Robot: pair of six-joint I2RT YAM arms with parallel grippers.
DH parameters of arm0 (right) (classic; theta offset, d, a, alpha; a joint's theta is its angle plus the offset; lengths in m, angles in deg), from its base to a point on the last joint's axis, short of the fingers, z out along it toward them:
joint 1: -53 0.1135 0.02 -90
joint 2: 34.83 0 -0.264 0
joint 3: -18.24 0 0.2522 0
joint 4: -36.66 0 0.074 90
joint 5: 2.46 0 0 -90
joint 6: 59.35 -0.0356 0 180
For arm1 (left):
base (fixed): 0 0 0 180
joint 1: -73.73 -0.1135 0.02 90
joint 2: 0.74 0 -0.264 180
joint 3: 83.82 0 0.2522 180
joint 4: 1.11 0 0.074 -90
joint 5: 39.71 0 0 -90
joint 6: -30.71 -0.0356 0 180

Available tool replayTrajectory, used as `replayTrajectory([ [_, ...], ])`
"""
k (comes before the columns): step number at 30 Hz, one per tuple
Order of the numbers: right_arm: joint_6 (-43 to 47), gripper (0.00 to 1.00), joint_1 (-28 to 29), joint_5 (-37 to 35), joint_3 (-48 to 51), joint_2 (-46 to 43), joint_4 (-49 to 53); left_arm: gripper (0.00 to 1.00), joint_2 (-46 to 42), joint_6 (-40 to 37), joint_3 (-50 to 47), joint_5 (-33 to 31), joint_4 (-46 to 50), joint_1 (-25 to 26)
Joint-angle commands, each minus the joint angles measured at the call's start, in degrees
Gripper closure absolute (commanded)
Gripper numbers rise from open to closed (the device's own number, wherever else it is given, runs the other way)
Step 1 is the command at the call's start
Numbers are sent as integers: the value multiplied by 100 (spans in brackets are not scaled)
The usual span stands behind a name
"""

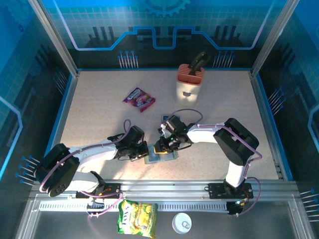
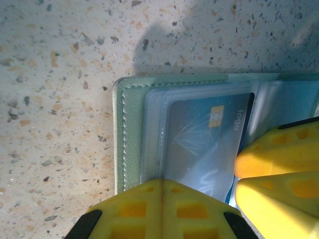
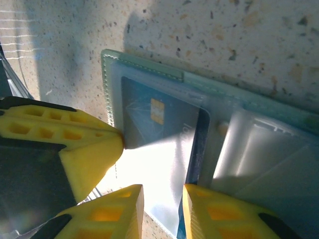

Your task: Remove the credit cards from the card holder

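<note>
The grey-green card holder (image 1: pixel 162 157) lies open on the table near the front. Its pale left pocket holds a blue credit card (image 2: pixel 207 139) with a gold chip, also seen in the right wrist view as the blue card (image 3: pixel 159 129). My left gripper (image 2: pixel 162 185) is shut, its joined fingertips resting on the holder's (image 2: pixel 130 134) left panel beside the stitched edge. My right gripper (image 3: pixel 163 199) stands over the card's near end, jaws a little apart, one finger (image 3: pixel 214 209) on the card's dark right edge. The holder's right pocket (image 3: pixel 269 159) is a clear sleeve.
A purple-red snack packet (image 1: pixel 139 98) lies at the back left of centre. A beige knife block (image 1: pixel 190 79) stands at the back. A small bluish flat piece (image 1: pixel 165 118) lies just behind the right gripper. A yellow-green packet (image 1: pixel 137 217) and a white lid (image 1: pixel 182 222) sit below the rail.
</note>
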Motion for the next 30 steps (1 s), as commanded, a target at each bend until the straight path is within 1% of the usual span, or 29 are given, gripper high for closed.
replayTrajectory([
  [1, 82, 73, 83, -28, -91, 132, 232, 100, -11, -61, -35, -76, 133, -41],
  [8, 51, 73, 97, -33, -92, 134, 225, 100, 6, -75, 8, -67, 165, -41],
  [17, -156, 80, 130, 306, -48, 269, -222, 100, 24, -74, 26, -31, 145, -49],
  [22, -137, 80, 155, 296, -48, 275, -201, 100, 7, -75, 26, -29, 146, -42],
  [26, 22, 75, 170, -38, -160, 237, 300, 99, -60, -90, 42, -43, 183, -40],
  [30, 284, 73, 214, -449, -367, 205, 947, 96, -232, -106, 70, -89, 310, -49],
])
